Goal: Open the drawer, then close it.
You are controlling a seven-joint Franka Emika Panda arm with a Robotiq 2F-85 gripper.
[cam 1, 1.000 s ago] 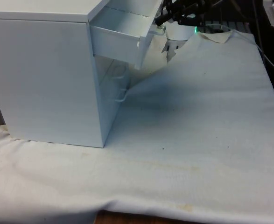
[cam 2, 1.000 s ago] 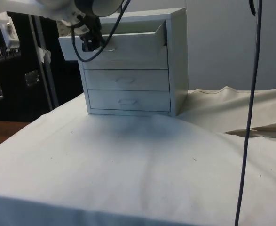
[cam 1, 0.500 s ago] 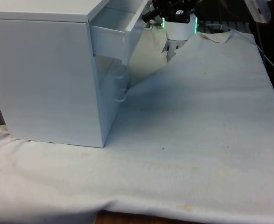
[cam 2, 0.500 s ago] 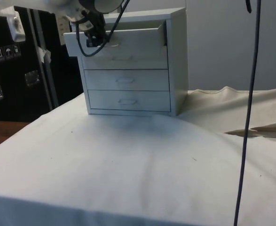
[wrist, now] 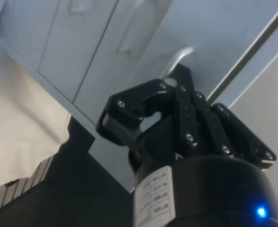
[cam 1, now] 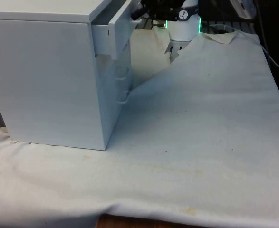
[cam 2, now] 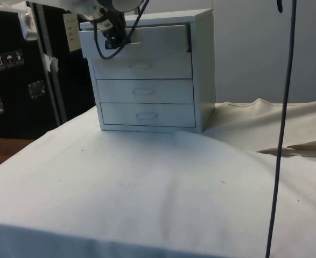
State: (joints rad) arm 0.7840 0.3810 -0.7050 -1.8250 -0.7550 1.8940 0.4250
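Top drawer (cam 2: 139, 40) of the white chest (cam 1: 49, 71) sticks out just a bit, nearly shut. Gripper (cam 2: 114, 38) is up at the drawer front w/ fingers (wrist: 183, 82) clamped on its metal handle (wrist: 176, 59). White cloth (cam 1: 201, 123) covers the table.

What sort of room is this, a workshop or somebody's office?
Most likely a robotics lab or test room. A small white chest of drawers stands on a table under a white cloth, a black gripper is at the top drawer, and dark cabinets stand behind.
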